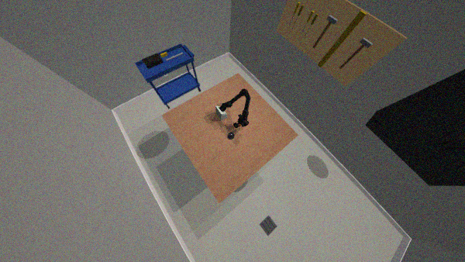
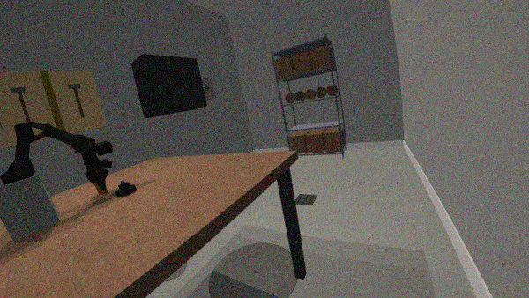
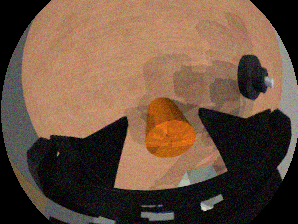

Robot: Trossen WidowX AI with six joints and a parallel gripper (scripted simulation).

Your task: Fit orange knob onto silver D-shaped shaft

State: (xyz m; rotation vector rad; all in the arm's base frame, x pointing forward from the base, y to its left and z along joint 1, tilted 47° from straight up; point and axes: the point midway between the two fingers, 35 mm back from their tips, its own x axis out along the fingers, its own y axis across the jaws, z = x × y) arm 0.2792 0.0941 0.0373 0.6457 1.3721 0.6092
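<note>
The orange knob (image 2: 101, 192) (image 3: 167, 137) stands on the table, its broad end toward the wrist camera; its hole is not visible. My gripper (image 2: 100, 187) (image 3: 164, 115) is open above and around the knob, with a finger on each side and visible gaps in the wrist view. The black round pedestal (image 1: 231, 136) (image 2: 125, 189) (image 3: 249, 77) stands a short way from the knob, at the upper right of the wrist view. Its silver shaft (image 3: 269, 82) points up; the flat side cannot be made out. In the top view the arm mostly hides the knob.
The wooden table (image 1: 256, 155) (image 2: 198, 185) carries the arm's pale base block (image 1: 221, 112) (image 2: 28, 209). A blue cart (image 1: 170, 63) stands beyond one table edge. A tool board (image 1: 306, 43) and a black box (image 2: 169, 85) are on the wall.
</note>
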